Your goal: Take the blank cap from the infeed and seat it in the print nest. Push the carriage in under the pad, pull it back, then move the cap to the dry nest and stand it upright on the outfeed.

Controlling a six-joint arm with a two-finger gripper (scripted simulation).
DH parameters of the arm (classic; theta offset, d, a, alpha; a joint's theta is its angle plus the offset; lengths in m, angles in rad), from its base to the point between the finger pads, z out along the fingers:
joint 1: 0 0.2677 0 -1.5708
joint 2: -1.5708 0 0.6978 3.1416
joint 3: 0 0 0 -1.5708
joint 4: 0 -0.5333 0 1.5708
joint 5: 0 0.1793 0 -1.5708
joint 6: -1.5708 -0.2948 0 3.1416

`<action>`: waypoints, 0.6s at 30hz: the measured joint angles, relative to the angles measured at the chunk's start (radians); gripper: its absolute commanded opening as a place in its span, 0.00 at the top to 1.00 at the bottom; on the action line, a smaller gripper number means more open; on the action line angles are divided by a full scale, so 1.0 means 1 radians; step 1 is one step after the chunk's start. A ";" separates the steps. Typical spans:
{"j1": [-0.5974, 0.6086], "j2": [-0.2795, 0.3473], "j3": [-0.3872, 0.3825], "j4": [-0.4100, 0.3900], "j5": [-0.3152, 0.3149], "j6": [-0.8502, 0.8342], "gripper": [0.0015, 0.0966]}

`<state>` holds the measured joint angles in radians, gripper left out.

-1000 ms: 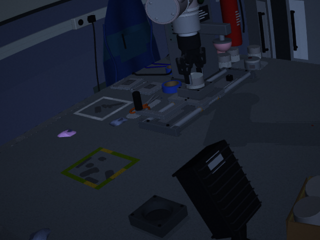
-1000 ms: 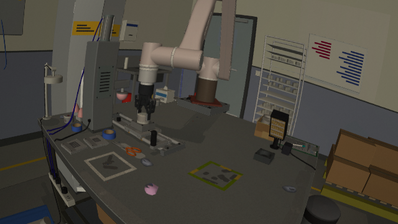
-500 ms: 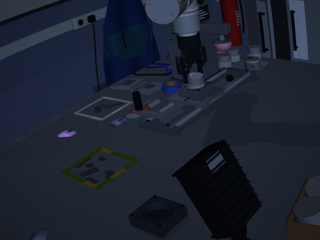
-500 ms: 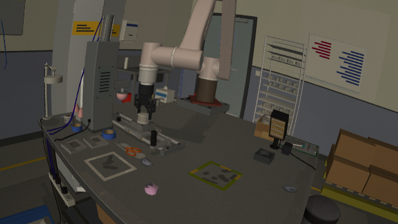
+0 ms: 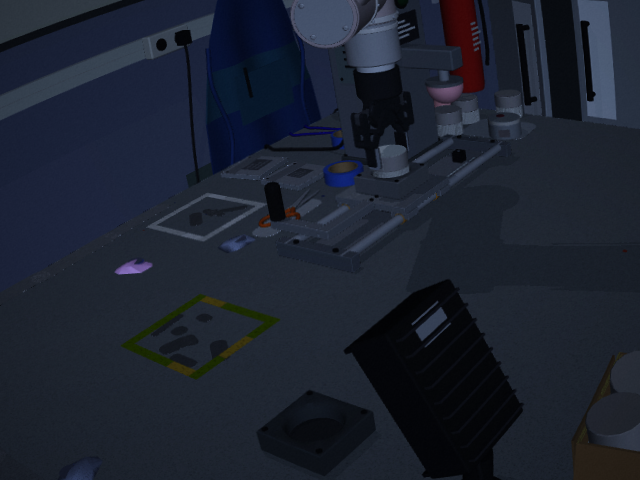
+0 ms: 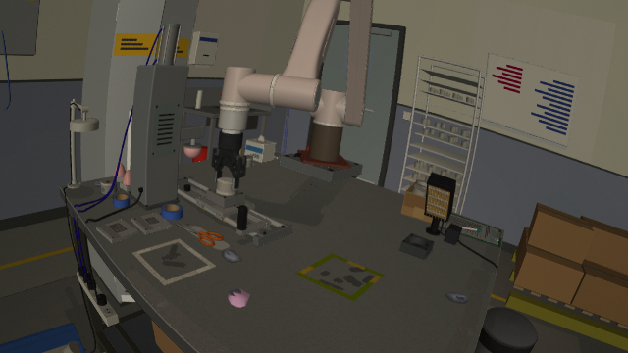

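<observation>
The blank cap (image 5: 391, 160) (image 6: 225, 186), a pale short cylinder, sits in the print nest on the carriage (image 5: 398, 183) (image 6: 222, 198), which stands on its rails in front of the printer column. My gripper (image 5: 385, 155) (image 6: 228, 179) stands open around the cap from straight above and holds nothing. The pink pad (image 5: 444, 92) (image 6: 192, 151) hangs farther back over the rails. Several more caps (image 5: 504, 116) stand at the infeed behind the rails. A black post (image 5: 274, 201) (image 6: 242, 217) stands at the near end of the rail frame.
The printer column (image 6: 159, 132) rises close beside the gripper. A blue tape roll (image 5: 343, 173) (image 6: 171, 211) and orange scissors (image 6: 210, 238) lie next to the rails. Nearer the front are a dark square nest block (image 5: 316, 431) (image 6: 416, 245), a yellow-green marked square (image 5: 200, 336) and a black finned lamp (image 5: 442, 377).
</observation>
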<state>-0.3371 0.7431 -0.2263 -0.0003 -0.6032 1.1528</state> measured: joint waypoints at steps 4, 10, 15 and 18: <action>0.000 -0.002 0.000 0.000 -0.002 0.000 0.14; 0.000 -0.006 0.001 0.000 -0.007 0.000 0.14; 0.000 -0.012 0.002 0.000 -0.013 0.000 0.14; 0.000 -0.015 0.003 0.000 -0.017 0.000 0.14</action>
<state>-0.3371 0.7281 -0.2234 -0.0003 -0.6206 1.1527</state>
